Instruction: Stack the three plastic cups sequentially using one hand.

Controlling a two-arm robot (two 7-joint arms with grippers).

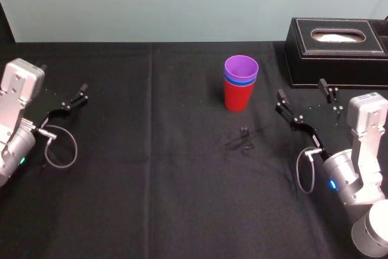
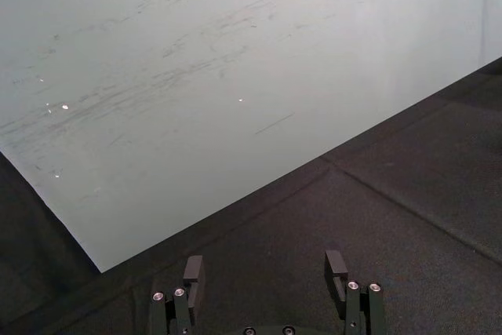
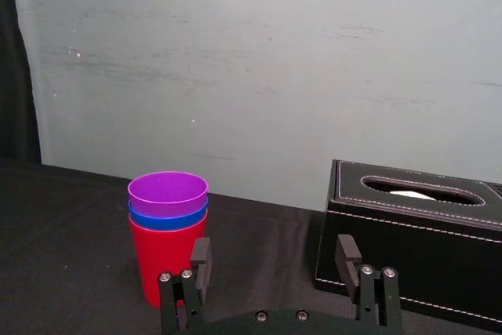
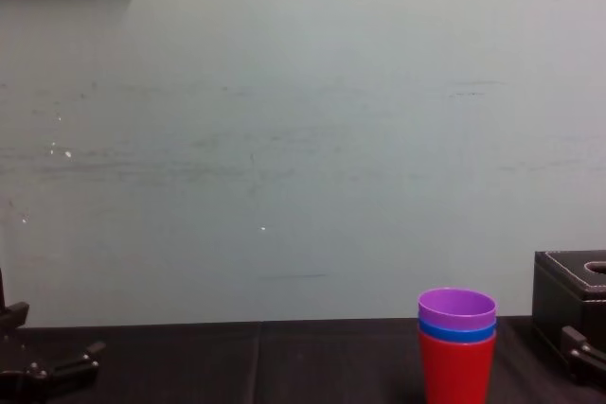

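Observation:
The three plastic cups stand nested upright in one stack on the black table: the purple cup [image 1: 241,66] sits inside the blue cup [image 1: 240,80], which sits inside the red cup [image 1: 237,97]. The same stack appears as purple cup [image 3: 168,193], blue cup [image 3: 168,218] and red cup [image 3: 165,260], and from the chest as purple cup [image 4: 456,309] above red cup [image 4: 457,367]. My right gripper [image 1: 306,98] is open and empty, drawn back to the right of the stack; in its wrist view the right gripper [image 3: 275,255] holds nothing. My left gripper [image 1: 73,98] rests open at the far left.
A black leather-look tissue box [image 1: 336,51] stands at the back right, just behind the right gripper. A small dark bit [image 1: 244,131] lies on the cloth in front of the stack. The pale wall [image 4: 284,139] rises behind the table.

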